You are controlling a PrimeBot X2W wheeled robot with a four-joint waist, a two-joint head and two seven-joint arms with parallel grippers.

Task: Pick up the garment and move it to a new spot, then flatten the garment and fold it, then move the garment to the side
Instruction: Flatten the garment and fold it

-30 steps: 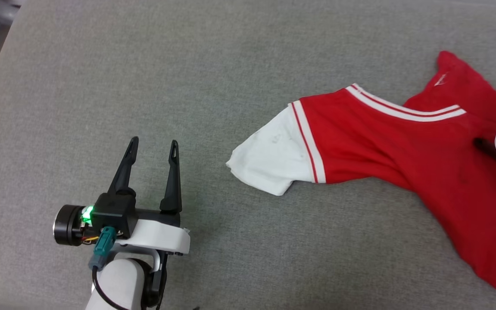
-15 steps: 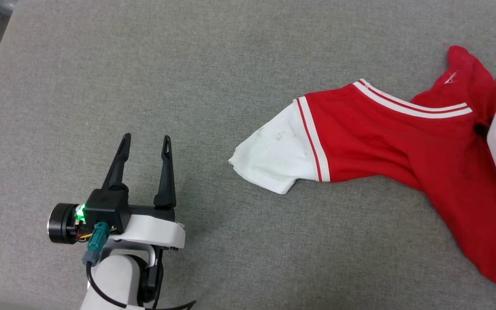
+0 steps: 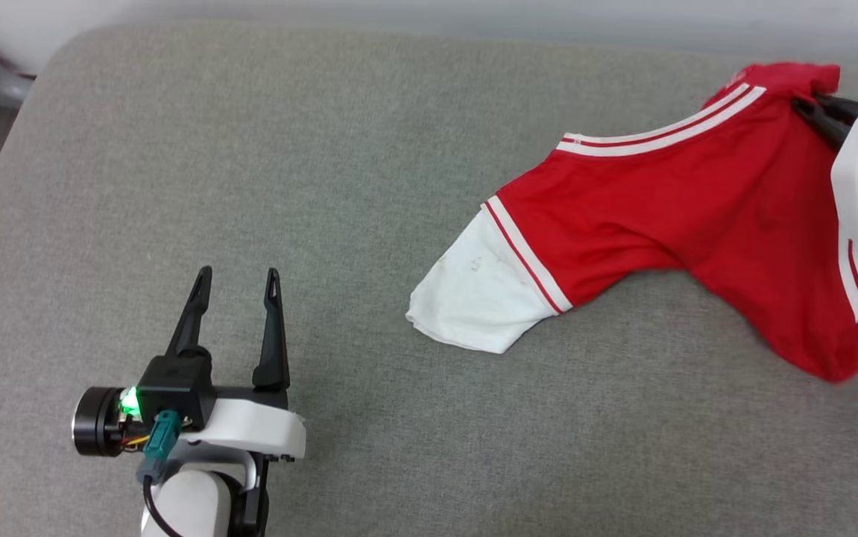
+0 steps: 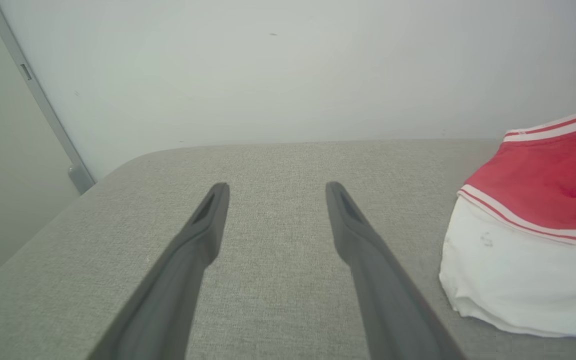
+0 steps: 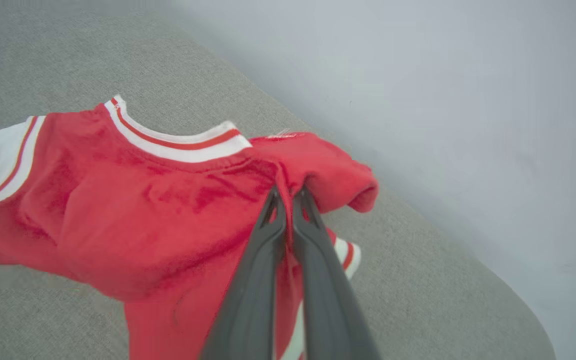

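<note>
Head: right pincer [image 3: 801, 106] is clamped on the garment [image 3: 667, 201] near the striped collar, probably to carry it (white sleeve [image 3: 473, 298] rests on the grey padded surface [image 3: 250, 149]). Left wrist: left pincer [image 4: 276, 187] is apart, idle beside that sleeve. Right wrist: the grip sits on a bunched red fold.

Your count for this station: one garment [image 3: 667, 201]; two grippers, the left gripper [image 3: 239, 271] and the right gripper [image 5: 288, 192], with two dark fingers each; one grey padded surface [image 3: 324, 149]; one wall [image 4: 288, 75]; one metal post [image 4: 40, 102].
</note>
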